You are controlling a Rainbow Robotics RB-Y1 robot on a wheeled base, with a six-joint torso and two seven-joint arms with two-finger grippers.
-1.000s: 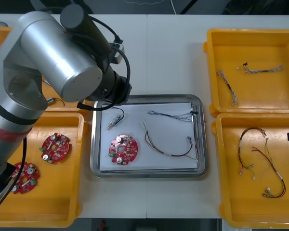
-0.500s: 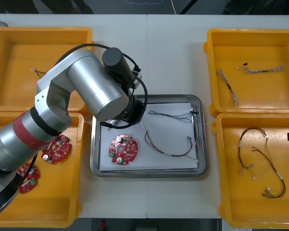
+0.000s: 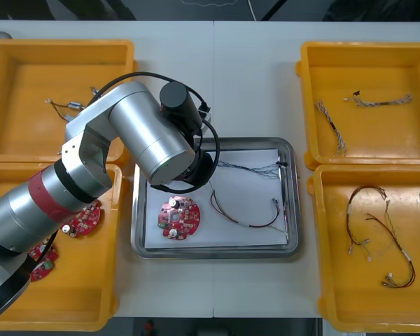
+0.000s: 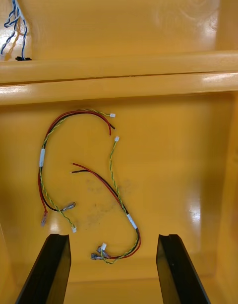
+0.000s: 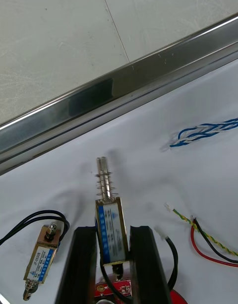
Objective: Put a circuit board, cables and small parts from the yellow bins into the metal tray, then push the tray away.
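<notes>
— Bins at the far left of the bench (image 3: 245, 77): two yellow bins (image 3: 14, 63), one near, one far, with small metal parts (image 3: 73, 107) in the far one and round red circuit boards (image 3: 40, 253) in the near one.

— And the left pincer?

— Over the far-left corner of the metal tray (image 3: 217, 252), under the arm in the front view. In the left wrist view, left pincer (image 5: 113, 229) clamped on a held small metal part (image 5: 110, 217), blue-labelled body squeezed between both fingers.

— Pointing which way?

— Long axis in line with the fingers. Spring-wrapped pin end aimed out past the fingertips toward the tray's shiny far wall, over the white lining. Touching the lining or not: cannot tell.

— Anything alongside?

— Second small metal part (image 5: 40, 262) lying on the lining just beside one finger, roughly parallel, trailing a black cable (image 5: 25, 224). Further right in the tray: circuit board (image 3: 180, 215) near the left wall, twisted blue and white cable (image 3: 248, 168) running left to right by the far wall, red and yellow cable (image 3: 241, 217) looping nearer.

— Right side?

— Two right-hand yellow bins (image 3: 367, 49), cables in each. Right pincer (image 4: 113, 238) hovering above the near one, fingers spread wide, gripping nothing, with red and yellow cables (image 4: 79, 155) on the bin floor below.
</notes>
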